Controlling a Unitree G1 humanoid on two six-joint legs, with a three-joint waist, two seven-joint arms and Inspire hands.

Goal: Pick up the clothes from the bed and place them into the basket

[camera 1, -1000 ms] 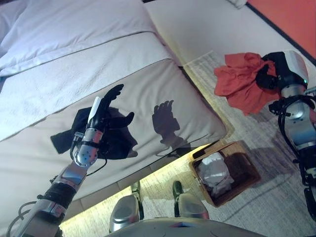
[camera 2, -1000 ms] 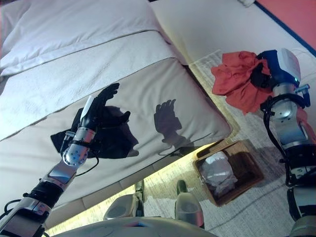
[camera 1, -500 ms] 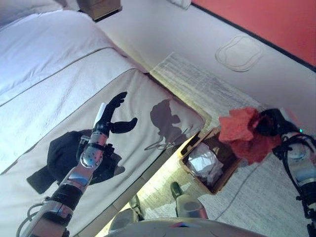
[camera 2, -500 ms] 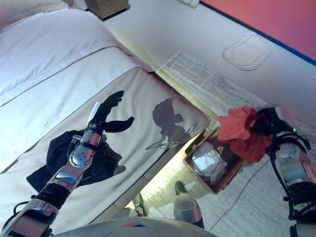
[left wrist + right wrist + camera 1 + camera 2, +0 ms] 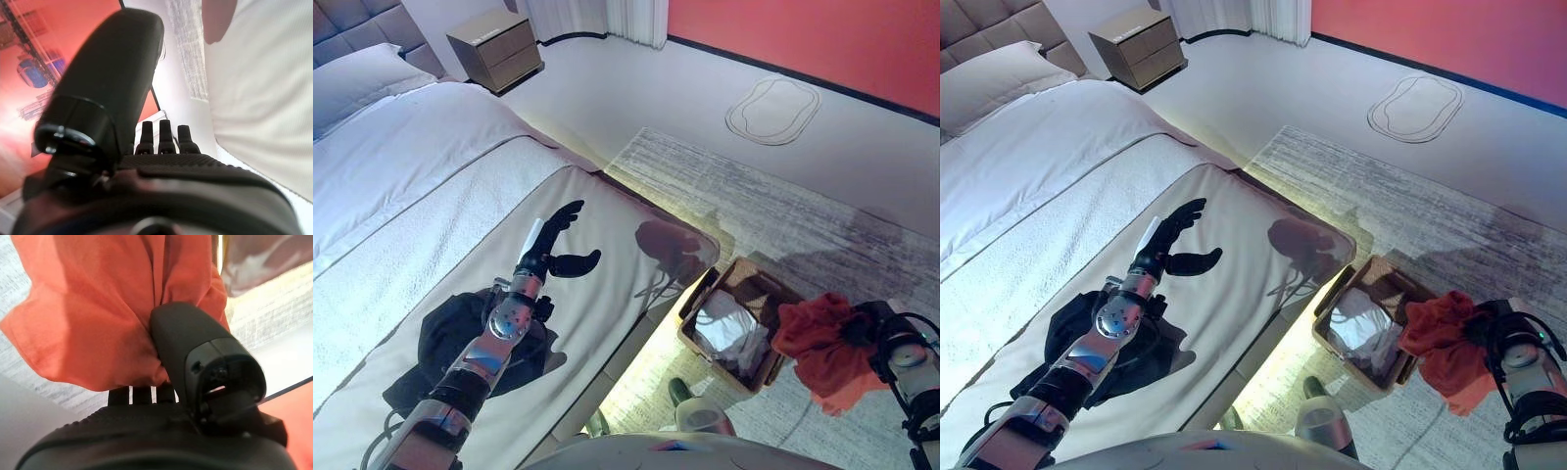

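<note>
the red cloth [image 5: 98, 308] is soft, matt and creased, bunched against the smooth, slightly glossy black plastic of the right hand [image 5: 205, 362]. the basket [image 5: 756, 290] looks like woven brown fibre, with crumpled white cloth [image 5: 722, 328] inside. the bed [image 5: 626, 220] has a matt, finely textured cover (a dark, limp garment [image 5: 440, 338] lies on it). the rug [image 5: 783, 201] looks rough and flat-woven, and the nightstand [image 5: 494, 47] like smooth wood.
</note>
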